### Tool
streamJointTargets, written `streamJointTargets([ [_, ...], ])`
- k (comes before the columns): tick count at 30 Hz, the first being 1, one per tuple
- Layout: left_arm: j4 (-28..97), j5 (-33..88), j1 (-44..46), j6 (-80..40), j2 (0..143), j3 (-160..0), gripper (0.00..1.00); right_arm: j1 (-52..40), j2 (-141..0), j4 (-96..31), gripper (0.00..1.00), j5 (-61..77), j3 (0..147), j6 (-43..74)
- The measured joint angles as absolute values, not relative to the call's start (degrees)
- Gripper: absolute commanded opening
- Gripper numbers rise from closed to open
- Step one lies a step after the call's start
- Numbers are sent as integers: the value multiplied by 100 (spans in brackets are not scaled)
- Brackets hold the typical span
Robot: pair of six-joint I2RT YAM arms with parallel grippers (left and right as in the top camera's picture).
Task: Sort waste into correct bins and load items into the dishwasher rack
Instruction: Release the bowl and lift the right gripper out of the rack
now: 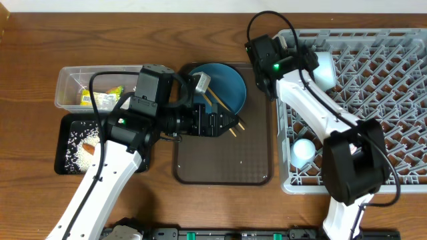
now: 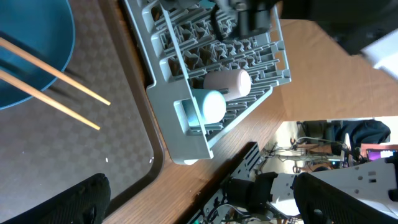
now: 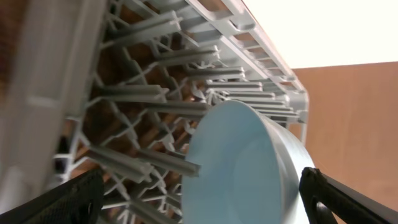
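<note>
The pale-blue bowl [image 3: 249, 168] stands on edge among the pegs in the upper-left corner of the dishwasher rack [image 1: 393, 107]. The right gripper [image 3: 199, 186] is spread wide close to it. At centre frame the left gripper [image 1: 230, 123], also spread and empty, hovers over the wooden chopsticks [image 2: 62, 75] lying across the dark-blue plate [image 1: 227, 80]
</note>
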State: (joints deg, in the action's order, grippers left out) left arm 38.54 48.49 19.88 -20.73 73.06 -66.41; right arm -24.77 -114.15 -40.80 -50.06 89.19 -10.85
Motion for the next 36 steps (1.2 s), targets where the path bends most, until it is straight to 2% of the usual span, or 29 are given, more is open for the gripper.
streamJointTargets([
  [12,3854,4847,1988,-2073,7306,-6641,96,-2272,-9758,-4191,98,-3424,8917,-718],
  [14,3854,4849,1988,-2073,7306,-6641,96,-2069,-9450,-4283,83,-3017,8917,-565],
  [16,3852,4849,1988,-2073,7306,-6641,96,-1769,-9183,-4403,55,-2552,8917,-384],
  [17,3852,4847,1988,-2073,7306,-6641,96,-1599,-9074,-4466,30,-2294,8917,-301],
  [18,3854,4847,1988,-2073,7306,-6641,96,-1406,-8978,-4525,12,-2043,8917,-224],
  [19,3852,4847,1988,-2073,7306,-6641,96,-1175,-8888,-4591,1,-1743,8917,-154],
  [28,3854,4849,1988,-2073,7306,-6641,96,657,-8820,-4886,7,250,8917,220],
  [36,3854,4849,1988,-2073,7306,-6641,96,1004,-9463,-4921,5,1076,8917,285],
])
